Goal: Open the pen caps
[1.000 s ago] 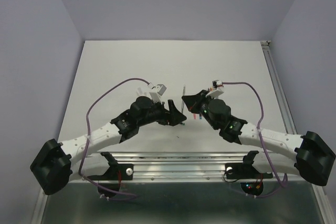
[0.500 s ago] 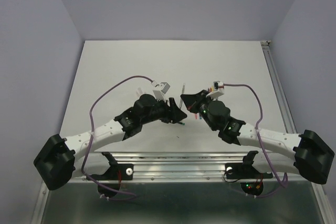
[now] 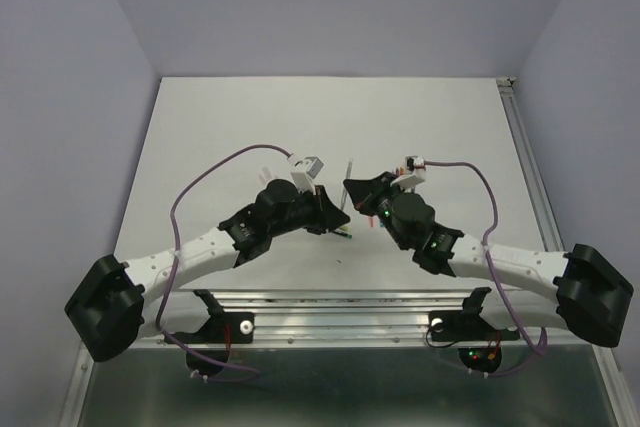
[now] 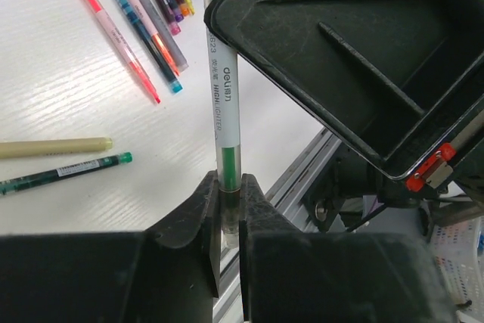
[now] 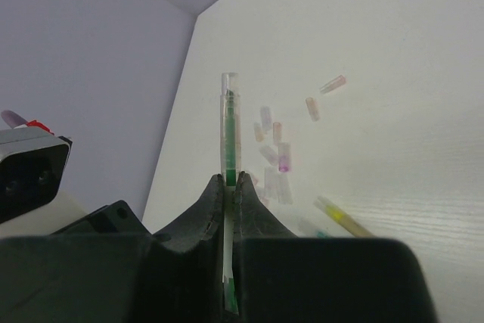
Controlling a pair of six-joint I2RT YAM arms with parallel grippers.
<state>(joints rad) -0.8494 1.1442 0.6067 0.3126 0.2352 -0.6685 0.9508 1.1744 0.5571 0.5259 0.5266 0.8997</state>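
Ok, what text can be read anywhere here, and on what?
"deli": barrel of the green highlighter in the left pincer.
"HIGHLIGHTER": same barrel, nearer the pincer.
Chinese characters beside them: too small to read.
Print on the loose green pen: blurred, unreadable.

Loose pens and pen caps litter the table below; the right fingers block straight ahead.

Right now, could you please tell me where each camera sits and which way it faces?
Top external: above and behind the bases, facing down at the table; left arm and right arm show.
Left wrist: facing along the left gripper, shut on the green highlighter, pens beyond.
Right wrist: facing past the right gripper toward loose pen caps.
Both wrist views share the highlighter.
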